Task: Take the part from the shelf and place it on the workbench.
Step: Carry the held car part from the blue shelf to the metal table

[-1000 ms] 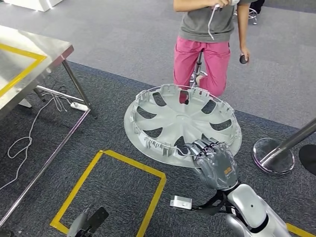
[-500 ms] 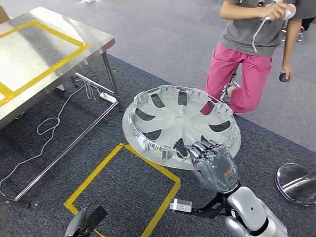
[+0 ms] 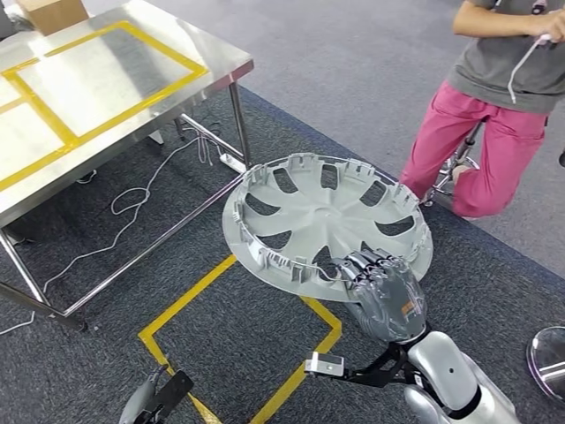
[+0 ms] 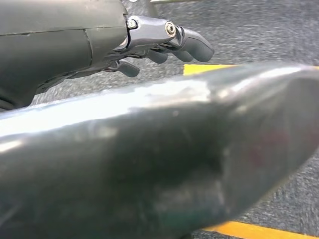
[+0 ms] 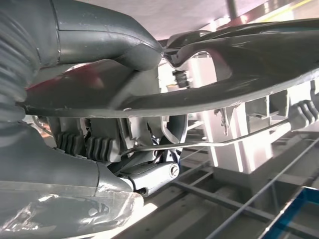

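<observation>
The part is a silver-grey wheel cover point(image 3: 320, 221) with several spoke openings, held roughly flat above the carpet in the head view. My right hand point(image 3: 383, 291) grips its near rim, fingers curled over the edge. In the right wrist view the cover's rim point(image 5: 240, 59) runs between my thumb point(image 5: 109, 35) and fingers point(image 5: 150, 177). The steel workbench point(image 3: 153, 97), marked with yellow tape, stands at the upper left, apart from the cover. My left hand point(image 4: 165, 42) hangs low beside my body with its fingers apart and nothing in them; its arm point(image 3: 150, 397) shows at the bottom edge.
A person in pink trousers point(image 3: 479, 141) sits on a stool at the upper right, close behind the cover. White cables point(image 3: 139, 199) lie on the carpet under the workbench. A yellow taped rectangle point(image 3: 199, 291) marks the floor in front of me. A round metal stand base point(image 3: 550, 358) is at the right edge.
The whole view has swung left: the workbench has come further into view and the person has slid to the right. The cover stays in my right hand.
</observation>
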